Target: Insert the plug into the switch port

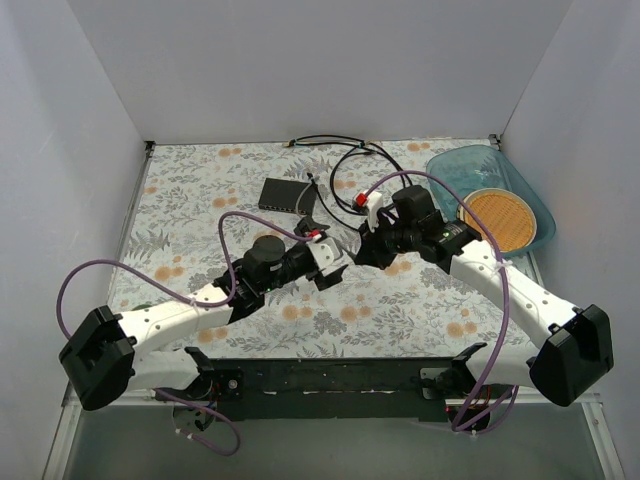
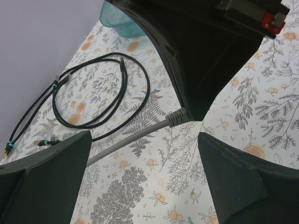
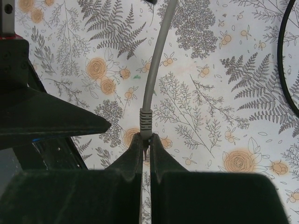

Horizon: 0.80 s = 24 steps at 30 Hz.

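The black switch [image 1: 285,193] lies flat on the floral cloth, behind and left of both grippers. My right gripper [image 3: 146,138] is shut on the plug [image 3: 146,140] of a grey cable [image 3: 156,60]; only the ribbed boot [image 3: 145,122] sticks out past the fingertips. In the top view the right gripper [image 1: 362,254] hovers mid-table, apart from the switch. My left gripper [image 2: 144,136] is open and empty, the grey cable showing between its fingers just below the held plug [image 2: 177,117]. In the top view the left gripper [image 1: 330,268] sits close beside the right one.
A coiled black cable [image 1: 345,178] lies behind the grippers and shows in the left wrist view [image 2: 100,93]. A blue tray [image 1: 455,165] holding a round orange mat [image 1: 500,220] stands at the back right. White walls enclose the table.
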Motion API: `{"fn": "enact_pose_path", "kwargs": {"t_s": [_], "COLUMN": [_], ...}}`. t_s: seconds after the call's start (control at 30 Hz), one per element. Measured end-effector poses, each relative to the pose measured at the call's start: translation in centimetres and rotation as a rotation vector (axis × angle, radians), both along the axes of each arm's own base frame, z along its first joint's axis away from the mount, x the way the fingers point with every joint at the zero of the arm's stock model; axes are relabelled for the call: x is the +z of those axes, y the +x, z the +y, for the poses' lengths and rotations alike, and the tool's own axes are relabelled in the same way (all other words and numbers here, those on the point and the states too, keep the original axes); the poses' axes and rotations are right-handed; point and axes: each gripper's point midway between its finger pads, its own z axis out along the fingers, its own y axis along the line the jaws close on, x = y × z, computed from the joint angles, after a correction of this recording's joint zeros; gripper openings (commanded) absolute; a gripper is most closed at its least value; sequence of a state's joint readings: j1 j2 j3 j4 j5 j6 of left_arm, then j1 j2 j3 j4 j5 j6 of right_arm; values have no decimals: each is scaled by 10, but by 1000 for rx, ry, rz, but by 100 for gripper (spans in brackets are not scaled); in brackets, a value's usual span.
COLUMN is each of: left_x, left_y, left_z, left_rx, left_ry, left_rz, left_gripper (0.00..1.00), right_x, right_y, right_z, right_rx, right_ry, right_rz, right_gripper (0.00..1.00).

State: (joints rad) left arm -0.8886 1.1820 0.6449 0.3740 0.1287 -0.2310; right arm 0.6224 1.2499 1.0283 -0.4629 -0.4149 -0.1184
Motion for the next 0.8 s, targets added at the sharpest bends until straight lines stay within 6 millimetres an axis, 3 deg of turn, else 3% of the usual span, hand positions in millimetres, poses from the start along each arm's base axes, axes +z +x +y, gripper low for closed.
{"fn": "enact_pose_path", "kwargs": {"t_s": [0.17,0.3,0.33,0.4,0.43,0.5,0.53,0.57,0.7,0.8], "left_x": [-5,-10,-13,-21,-25,-33,-37,-40,-49,-48], "left_y": [1,5,6,7,7,9,11,11,17,20], "left_z": [-9,-18,-21,-26,-27,-30,-30,-31,-31,-35], "left_rx": [-31,-48,-53,-62,-66,-71,-65,-65,-46,-27], "left_ry": [32,63,73,97,112,137,151,164,198,179], "left_rz": [-26,-45,-47,-45,-44,-39,-39,-36,-23,4], "left_gripper": [98,88,79,70,52,31,7,0,0,0], "right_x": [3,3,3,2,2,3,2,2,9,20], "right_y": [1,-1,-1,0,0,-1,-1,-1,6,11], "right_z": [0,0,0,0,-1,0,-1,-2,-8,-10], "right_rx": [7,15,15,14,14,16,14,10,-26,-55], "right_ry": [-1,1,0,-4,-4,-3,-6,-12,-23,-16], "right_rz": [-9,-8,-9,-10,-9,-10,-8,-11,-43,-77], "right_gripper": [1,1,1,1,1,1,1,5,25,48]}}
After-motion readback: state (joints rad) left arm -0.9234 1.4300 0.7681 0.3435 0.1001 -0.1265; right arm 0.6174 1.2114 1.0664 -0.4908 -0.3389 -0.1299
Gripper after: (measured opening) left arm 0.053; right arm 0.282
